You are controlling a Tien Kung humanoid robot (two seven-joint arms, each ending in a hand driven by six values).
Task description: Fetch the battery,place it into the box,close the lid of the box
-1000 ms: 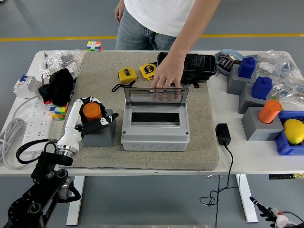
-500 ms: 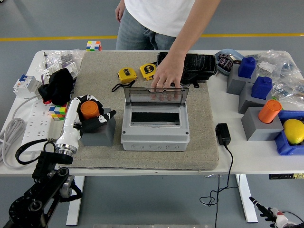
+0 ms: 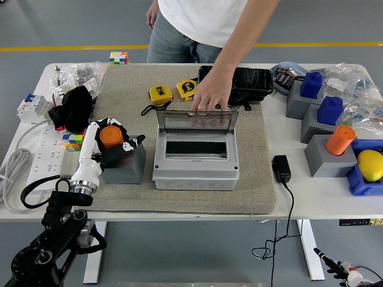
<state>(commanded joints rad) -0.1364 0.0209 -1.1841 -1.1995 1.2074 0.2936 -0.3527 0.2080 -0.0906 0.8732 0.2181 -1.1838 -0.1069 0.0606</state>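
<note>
Gripping the orange battery (image 3: pixel 111 137), the left hand (image 3: pixel 114 146) has its black and white fingers curled around the cylinder's lower part, above the small grey block (image 3: pixel 125 167) on the tan mat (image 3: pixel 251 173). Compared with a second ago, the hand and battery have shifted a little to the left and up; the battery's base now looks clear of the block's top, though the fingers hide the contact, so I cannot tell for certain. The white forearm has also swung slightly more upright.

The grey box (image 3: pixel 195 158) sits just right of the block, unchanged, with its clear lid (image 3: pixel 197 122) standing open and the dark slot in its face exposed. A person at the far side rests a hand (image 3: pixel 206 98) on the lid's top edge, fingers draped behind the clear panel, in the same place as before.

The right hand's tip (image 3: pixel 344 272) shows only at the lower right corner, below the table edge; its black fingers can be made out.

A second orange battery (image 3: pixel 340 140) stands on a grey block at the right, untouched.
</note>
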